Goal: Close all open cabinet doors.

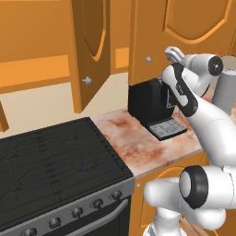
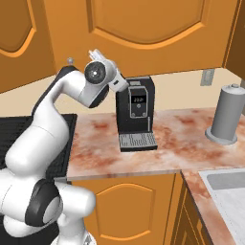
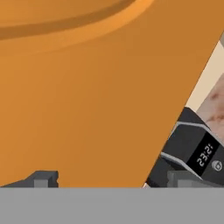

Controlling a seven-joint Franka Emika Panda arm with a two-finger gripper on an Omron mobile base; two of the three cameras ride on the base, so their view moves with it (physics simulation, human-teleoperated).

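An open cabinet door (image 1: pixel 92 50) hangs over the seam between the stove (image 1: pixel 55 161) and the bench (image 1: pixel 138 143), swung out from the wall so that its edge and small silver knob (image 1: pixel 86 81) face the room in the left base view; to its right a second cabinet door (image 1: pixel 184 32) with its own knob (image 1: pixel 148 59) also stands open, directly above the black coffee machine (image 2: pixel 136 112). The step in hand, as I judge it, is the approach to a door panel: the claw (image 3: pixel 109 180) is raised close to the face of the second door, whose orange wood and arched panel edge take up most of the hand view, with the coffee machine's display at the lower right. Its two tips stand wide apart with nothing between them. The next move probably calls for pushing the door in front of the hand back toward the cabinet, keeping clear of the coffee machine below. The arm rises from the base, bends at the elbow and reaches up and forward, wrist cocked above the coffee machine; a grey canister (image 2: pixel 227 117) stands well off to the right on the bench.
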